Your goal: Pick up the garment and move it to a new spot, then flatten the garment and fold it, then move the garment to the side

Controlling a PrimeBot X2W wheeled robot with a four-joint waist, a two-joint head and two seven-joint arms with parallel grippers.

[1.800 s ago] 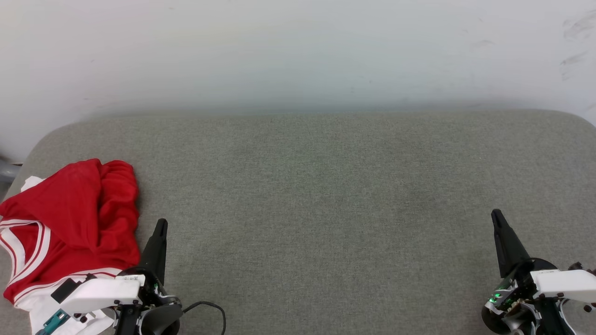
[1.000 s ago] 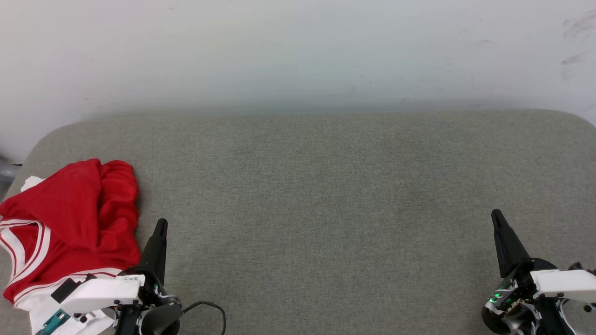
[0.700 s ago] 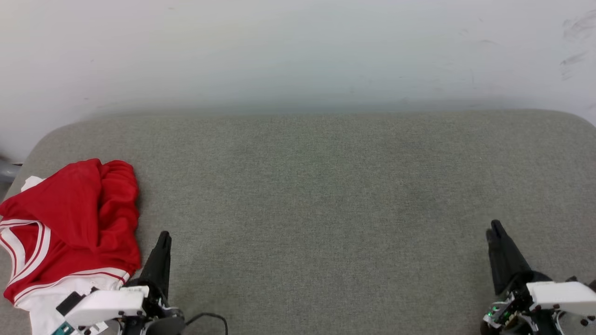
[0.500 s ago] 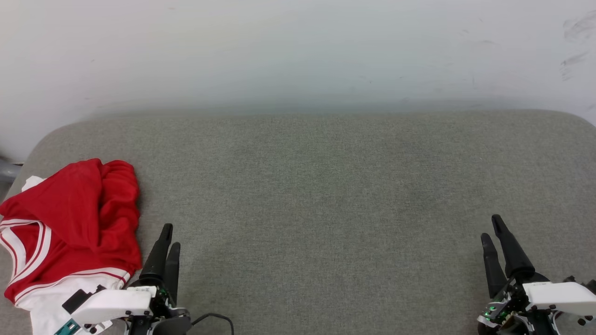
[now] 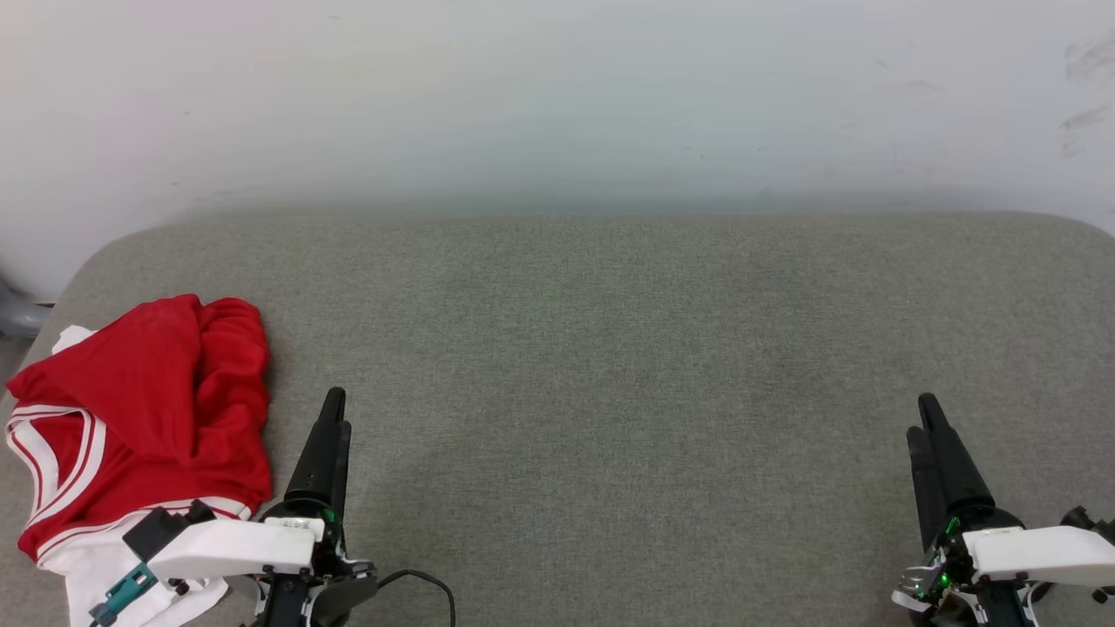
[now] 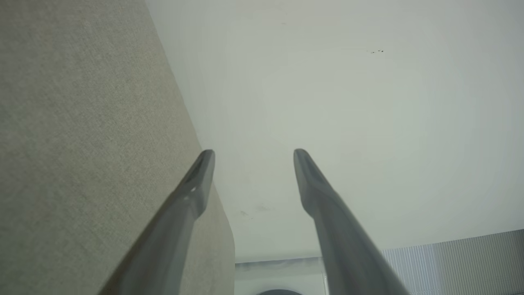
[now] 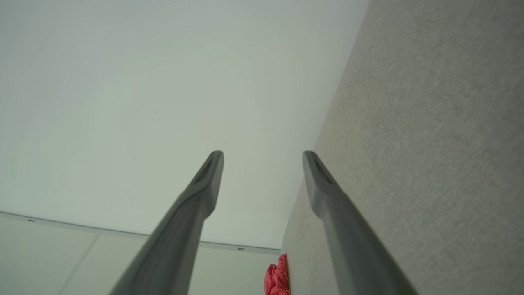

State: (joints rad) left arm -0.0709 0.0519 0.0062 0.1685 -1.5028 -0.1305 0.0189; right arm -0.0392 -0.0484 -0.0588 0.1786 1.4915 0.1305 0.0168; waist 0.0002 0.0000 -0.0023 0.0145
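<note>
Pick-up looked unstarted: the garment (image 5: 148, 392) lay crumpled near-left, left gripper (image 5: 339, 409) and right gripper (image 5: 920, 415) empty with fingers parted, so the left one likely needed to reach left and pinch it.

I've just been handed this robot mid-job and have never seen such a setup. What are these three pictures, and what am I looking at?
The wide picture comes from the camera on the robot's head, looking down at a grey padded surface against a pale wall. The dark prongs at the lower left are its left gripper, and those at the lower right are its right gripper. The other two pictures come from a camera on each wrist, looking along that gripper's two fingers. In both, the fingers stand apart, so both grippers are open and hold nothing. A crumpled red shirt with white trim lies at the left end of the surface, beside the left gripper, whose fingers are clear of it.
</note>
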